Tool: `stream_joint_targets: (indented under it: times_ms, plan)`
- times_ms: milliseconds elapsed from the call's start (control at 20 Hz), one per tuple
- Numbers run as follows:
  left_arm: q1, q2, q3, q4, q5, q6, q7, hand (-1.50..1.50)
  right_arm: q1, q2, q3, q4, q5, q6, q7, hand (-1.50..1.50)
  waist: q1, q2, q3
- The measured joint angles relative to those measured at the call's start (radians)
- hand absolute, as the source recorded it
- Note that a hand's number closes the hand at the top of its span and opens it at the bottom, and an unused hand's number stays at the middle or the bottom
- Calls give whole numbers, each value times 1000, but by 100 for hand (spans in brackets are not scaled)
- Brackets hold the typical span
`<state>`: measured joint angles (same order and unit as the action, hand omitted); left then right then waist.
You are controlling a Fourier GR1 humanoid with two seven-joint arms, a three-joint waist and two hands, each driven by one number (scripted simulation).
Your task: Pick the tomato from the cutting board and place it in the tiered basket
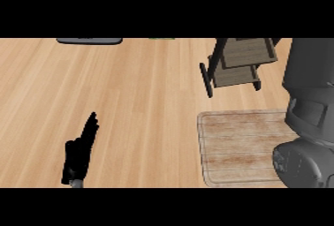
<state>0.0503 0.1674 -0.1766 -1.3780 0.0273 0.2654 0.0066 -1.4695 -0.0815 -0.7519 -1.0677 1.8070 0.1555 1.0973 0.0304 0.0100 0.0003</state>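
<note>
The pale wooden cutting board (238, 145) lies at the lower right of the counter, and no tomato shows on its visible part. Behind it stands the tiered basket (239, 62), a dark frame with brown wooden trays whose visible parts hold nothing. My right forearm (312, 114) rises along the right edge, covering the board's right side and running out past the top of the view; its hand does not show. The tomato is nowhere in view. My left hand (79, 154) rests at the lower left with straight fingers pointing up, holding nothing.
A dark grey flat object (89, 40) sits at the far edge on the left, with a small green thing (161, 38) near it. Bare wooden counter (143, 97) spreads between my left hand and the board.
</note>
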Motion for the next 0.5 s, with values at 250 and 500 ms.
stream_joint_targets:
  times_ms: [250,500]
  plan:
    - [-3,-10,-6,1,-11,10,3,0,13,32,-67,-19,-73,-182,-13,-150,4,1,1]
    - [0,7,9,2,1,-14,1,0,30,51,-90,-45,-127,-385,-59,-150,3,0,1]
